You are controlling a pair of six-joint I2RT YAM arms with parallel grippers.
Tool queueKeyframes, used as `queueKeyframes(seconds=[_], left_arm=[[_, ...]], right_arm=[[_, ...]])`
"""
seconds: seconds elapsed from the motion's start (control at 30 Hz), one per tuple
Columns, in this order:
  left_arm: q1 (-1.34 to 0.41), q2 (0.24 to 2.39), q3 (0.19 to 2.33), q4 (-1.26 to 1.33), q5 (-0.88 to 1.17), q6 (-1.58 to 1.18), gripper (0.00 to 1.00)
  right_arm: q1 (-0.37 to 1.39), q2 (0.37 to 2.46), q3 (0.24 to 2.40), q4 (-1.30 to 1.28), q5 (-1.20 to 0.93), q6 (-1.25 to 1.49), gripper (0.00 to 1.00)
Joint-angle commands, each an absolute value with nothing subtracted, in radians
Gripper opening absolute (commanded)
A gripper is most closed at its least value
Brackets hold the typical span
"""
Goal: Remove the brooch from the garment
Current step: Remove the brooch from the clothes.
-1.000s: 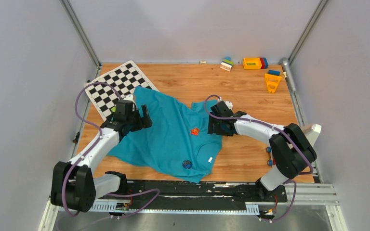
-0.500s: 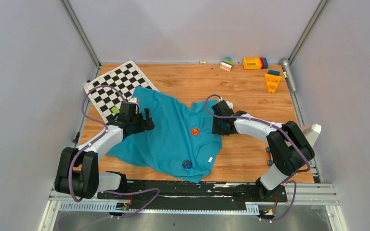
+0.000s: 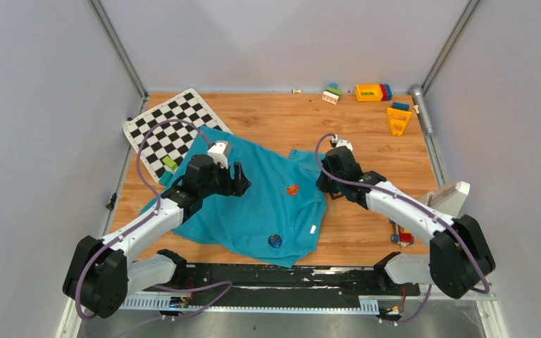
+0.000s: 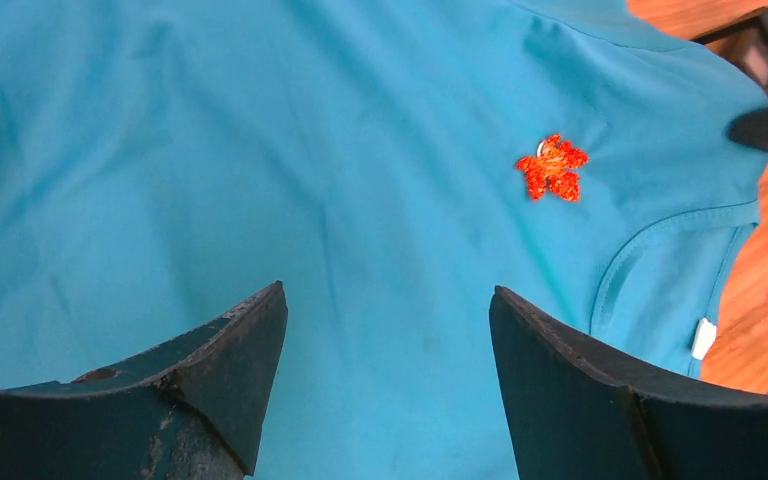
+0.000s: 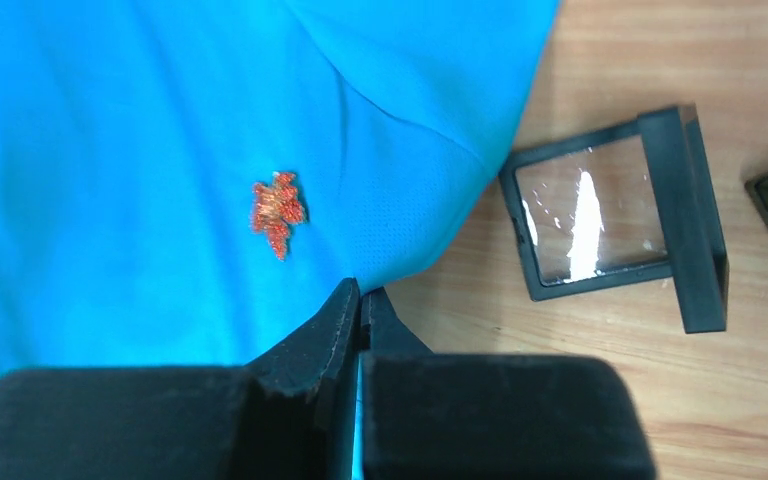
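Brooch [image 3: 292, 189] on garment [image 3: 250, 215]; left tool [image 4: 388, 295] hovers wide open, right tool [image 5: 361, 296] pinches garment edge.

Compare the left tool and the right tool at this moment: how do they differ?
The left tool is open, while the right tool is shut. The left tool hangs over the garment, well inside its edges; the right tool sits at its edge, beside the wooden table. Both have the orange brooch in view, and neither touches it.

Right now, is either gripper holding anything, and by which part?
The right gripper looks shut on the garment at its edge near the brooch, a teal sliver showing in the pinch. The left gripper is open, holding nothing.
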State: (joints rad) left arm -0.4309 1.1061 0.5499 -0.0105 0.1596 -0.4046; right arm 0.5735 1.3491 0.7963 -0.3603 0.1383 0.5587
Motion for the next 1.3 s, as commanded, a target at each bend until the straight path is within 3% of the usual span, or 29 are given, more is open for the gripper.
queueKeyframes(seconds=[0.0, 0.2, 0.37, 0.63, 1.1, 1.27], left_arm=[[-0.505, 1.128, 0.662, 0.018, 0.145, -0.351, 0.81], [-0.664, 1.243, 0.772, 0.039, 0.082, -0.306, 0.80], [-0.696, 1.333, 0.767, 0.194, 0.151, -0.335, 0.82], [-0.716, 1.462, 0.760, 0.311, 0.234, -0.342, 0.68], [-0.716, 1.515, 0.777, 0.283, 0.309, -0.383, 0.81], [-0.718, 1.530, 0.797, 0.220, 0.319, -0.393, 0.80]], right_arm=[[0.576, 1.227, 0.804, -0.295, 0.056, 0.480, 0.00], [0.577, 1.136, 0.773, -0.217, -0.117, 0.450, 0.00], [0.577, 1.057, 0.761, -0.193, -0.241, 0.451, 0.00], [0.581, 0.997, 0.743, -0.186, -0.340, 0.476, 0.00], [0.589, 1.051, 0.738, -0.176, -0.322, 0.509, 0.00], [0.588, 1.052, 0.735, -0.179, -0.306, 0.516, 0.00]])
